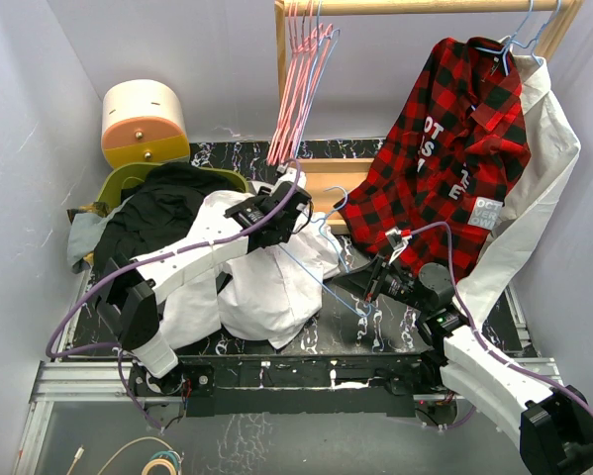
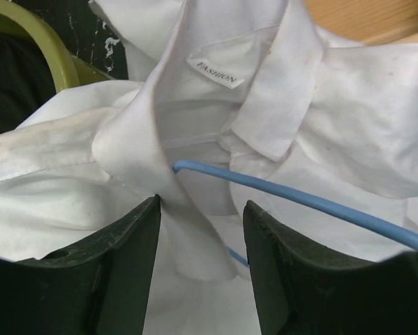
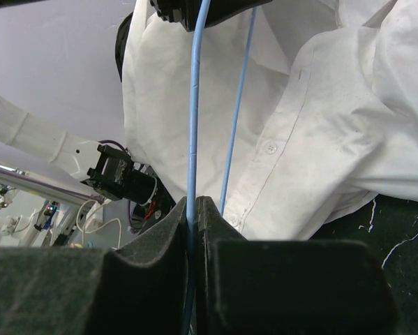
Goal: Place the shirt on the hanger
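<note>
white shirt (image 2: 334, 125) beside black garment (image 1: 162, 208) crowds spread left gripper (image 2: 202, 209); right gripper (image 3: 192, 206) pinches hanger (image 3: 192, 125).

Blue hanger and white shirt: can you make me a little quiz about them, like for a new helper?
1. True or false: the right arm's jaws are shut on the blue hanger.
2. The label inside the white shirt collar reads: A) FASHION B) COTTON C) LARGE.
3. What colour are most of the hangers bunched on the wooden rail?
Key: 1 true; 2 A; 3 pink.
</note>
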Available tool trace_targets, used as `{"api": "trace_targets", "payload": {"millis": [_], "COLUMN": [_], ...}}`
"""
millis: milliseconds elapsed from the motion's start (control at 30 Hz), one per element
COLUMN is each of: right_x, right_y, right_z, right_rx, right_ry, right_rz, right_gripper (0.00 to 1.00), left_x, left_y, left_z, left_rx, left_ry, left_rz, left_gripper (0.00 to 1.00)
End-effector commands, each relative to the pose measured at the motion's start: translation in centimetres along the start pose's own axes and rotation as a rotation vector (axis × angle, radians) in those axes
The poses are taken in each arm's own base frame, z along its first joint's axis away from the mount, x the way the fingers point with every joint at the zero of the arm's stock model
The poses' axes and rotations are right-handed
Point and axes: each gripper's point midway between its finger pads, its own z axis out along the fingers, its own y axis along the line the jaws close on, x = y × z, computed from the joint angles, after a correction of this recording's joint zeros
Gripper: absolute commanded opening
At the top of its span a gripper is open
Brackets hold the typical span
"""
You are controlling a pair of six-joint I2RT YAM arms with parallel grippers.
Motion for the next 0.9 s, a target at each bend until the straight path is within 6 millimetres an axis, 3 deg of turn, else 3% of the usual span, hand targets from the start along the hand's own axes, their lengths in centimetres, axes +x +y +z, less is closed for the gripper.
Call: {"api": "trace_targets", "payload": {"millis": [0, 167, 367, 533, 600, 700, 867], "right_x": [-0.9, -0.8, -1.1, -1.4, -1.5, -1.3, -0.9], "right_y": [1.5, 1.2, 1.4, 1.9, 2.1, 2.3, 2.4], "right_z": [0.0, 0.0, 0.0, 0.0, -0.1, -0.1, -0.1], "right_rx": [-0.064, -0.054, -0.057, -0.070, -0.080, -0.090, -0.113], "right_ry": [-0.026, -0.029, -0.033, -0.046, -0.048, -0.042, -0.014], "right_rz": [-0.071, -0.068, -0.072, -0.073, -0.069, -0.067, -0.097], "right_gripper": [0.08, 0.08, 0.08, 0.08, 0.08, 0.08, 0.08], "left_x": [-2.0, -3.3, -2.1, -1.7, -1.7, -2.1, -5.0], "left_y": [-0.7, 0.4, 0.5, 2.0, 2.6, 2.8, 3.8], "left_z": [-2.6, -3.2, -1.4, -0.5, -0.5, -0.9, -3.6], "left_rx": [0.105, 0.077, 0.029, -0.073, -0.100, -0.087, -0.056], "left_ry": [-0.018, -0.087, -0.123, -0.158, -0.170, -0.178, -0.216], "left_rz": [-0.035, -0.071, -0.092, -0.082, -0.080, -0.068, -0.063], "left_gripper": [0.48, 0.48, 0.39, 0.34, 0.27, 0.00, 0.00]}}
